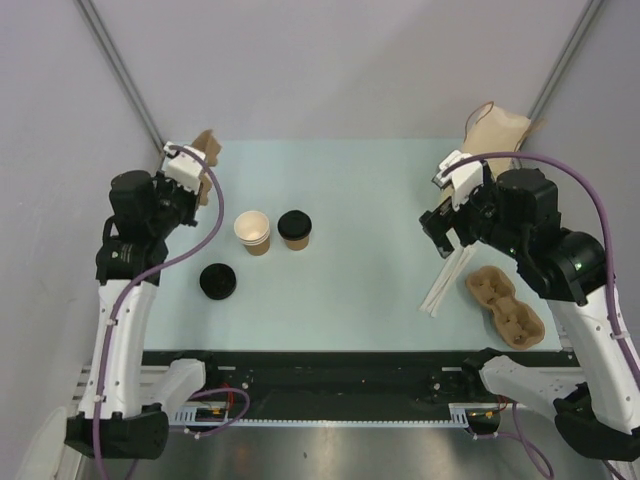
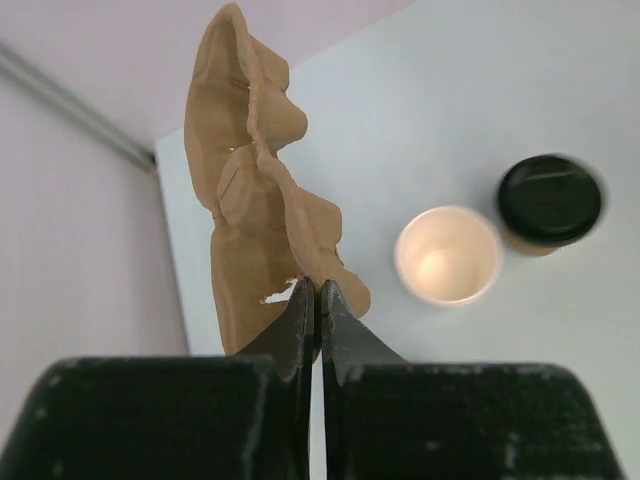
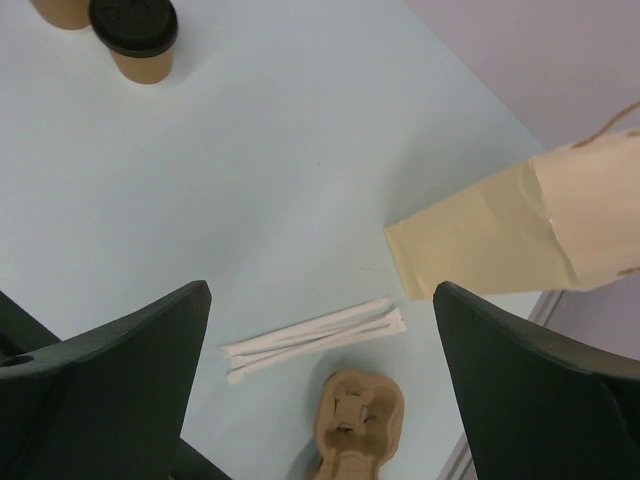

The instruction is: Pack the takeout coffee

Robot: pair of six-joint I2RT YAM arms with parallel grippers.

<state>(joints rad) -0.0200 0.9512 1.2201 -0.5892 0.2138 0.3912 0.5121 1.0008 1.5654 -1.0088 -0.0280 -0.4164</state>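
Evidently packing looked barely begun: the left gripper (image 2: pixel 318 287) was clenched on a brown moulded-pulp cup tray (image 1: pixel 208 150) at the top view's upper left, while the right gripper (image 3: pixel 322 288) gaped empty over white wrapped straws (image 3: pixel 315 338). Left of centre stood a black-lidded tan paper cup (image 1: pixel 295 229) and an open tan paper cup (image 1: pixel 253 232), with a loose black plastic lid (image 1: pixel 218 281) nearby. Next, probably, the tray needed setting flat beside them.

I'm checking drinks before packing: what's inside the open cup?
The open cup shows only its white inside and looks empty. Whatever the lidded cup beside it holds is covered by its black lid.
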